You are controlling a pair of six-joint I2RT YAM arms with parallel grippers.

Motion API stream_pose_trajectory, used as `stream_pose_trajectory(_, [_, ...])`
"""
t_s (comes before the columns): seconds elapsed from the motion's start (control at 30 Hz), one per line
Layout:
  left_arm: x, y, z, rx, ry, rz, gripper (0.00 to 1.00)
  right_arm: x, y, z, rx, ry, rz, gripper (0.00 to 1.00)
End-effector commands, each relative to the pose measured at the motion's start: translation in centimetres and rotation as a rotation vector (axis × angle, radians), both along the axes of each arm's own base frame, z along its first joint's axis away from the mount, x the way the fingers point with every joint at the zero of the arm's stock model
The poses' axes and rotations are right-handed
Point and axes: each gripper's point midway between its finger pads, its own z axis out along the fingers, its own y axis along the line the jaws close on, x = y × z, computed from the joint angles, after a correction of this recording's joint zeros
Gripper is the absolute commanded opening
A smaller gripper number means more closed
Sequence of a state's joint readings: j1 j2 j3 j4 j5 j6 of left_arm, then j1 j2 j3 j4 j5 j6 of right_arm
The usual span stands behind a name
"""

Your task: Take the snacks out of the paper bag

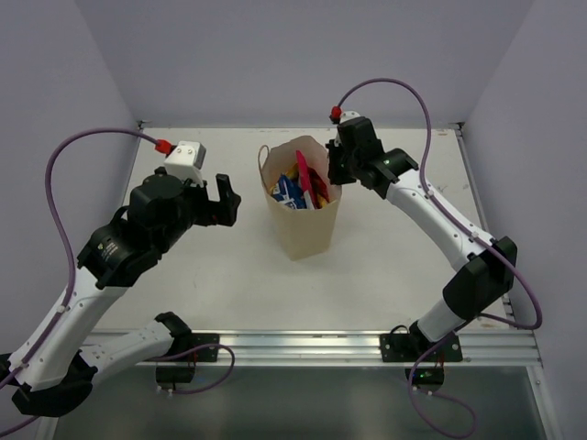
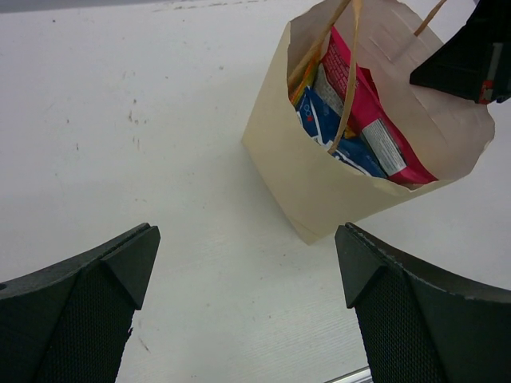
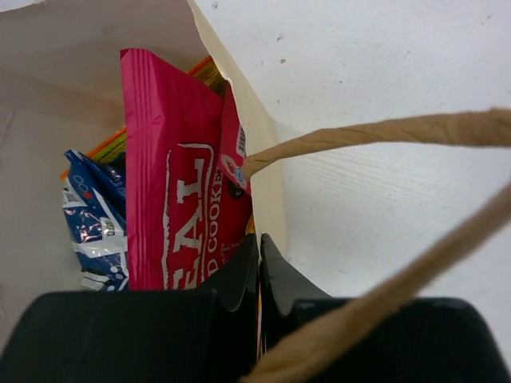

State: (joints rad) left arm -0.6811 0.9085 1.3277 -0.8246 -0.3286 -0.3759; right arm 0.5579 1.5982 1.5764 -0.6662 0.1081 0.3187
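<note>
The paper bag [image 1: 303, 229] stands upright mid-table, open at the top; it also shows in the left wrist view [image 2: 319, 191] and the right wrist view [image 3: 80, 48]. Inside stand a large magenta pouch [image 1: 304, 179] [image 2: 367, 112] [image 3: 168, 175] and a blue Doritos bag [image 1: 287, 191] [image 2: 319, 120] [image 3: 92, 215]. An orange-yellow packet edge [image 3: 112, 144] shows behind them. A red packet also shows beside the magenta pouch. My right gripper [image 1: 335, 174] [image 3: 259, 247] is shut on the bag's right rim, next to the magenta pouch. My left gripper [image 1: 227, 202] [image 2: 247, 271] is open and empty, left of the bag.
The bag's twisted-cord handles [image 3: 383, 132] [image 2: 350, 72] arch over the opening and cross the right wrist view. Pale lavender walls enclose the table on three sides. A metal rail [image 1: 303, 344] runs along the near edge.
</note>
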Motion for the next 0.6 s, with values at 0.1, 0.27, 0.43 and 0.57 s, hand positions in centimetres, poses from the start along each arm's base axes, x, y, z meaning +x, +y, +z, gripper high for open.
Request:
stream_pose_trajectory(0.1, [0.2,-0.9,3.0,-0.073,-0.052,-0.026,1.0,1.3,-2.4,5.8,-0.088,-0.201,-0.053,0.0])
stream_pose_trajectory(0.27, [0.9,-3.1,4.1,-0.111,-0.044,-0.094,1.0,0.6,-5.4,10.2,-0.141,-0.345,-0.114,0.0])
stream_pose_trajectory(0.43, [1.8,-5.8,5.8,-0.158,-0.032,-0.165,1.0,0.1,-7.2,12.4,-0.145,-0.452,-0.166,0.0])
stream_pose_trajectory(0.57, [2.7,-8.9,6.3,-0.243,-0.014,-0.237,0.98,-0.1,-7.8,12.8,-0.151,-0.478,-0.196,0.0])
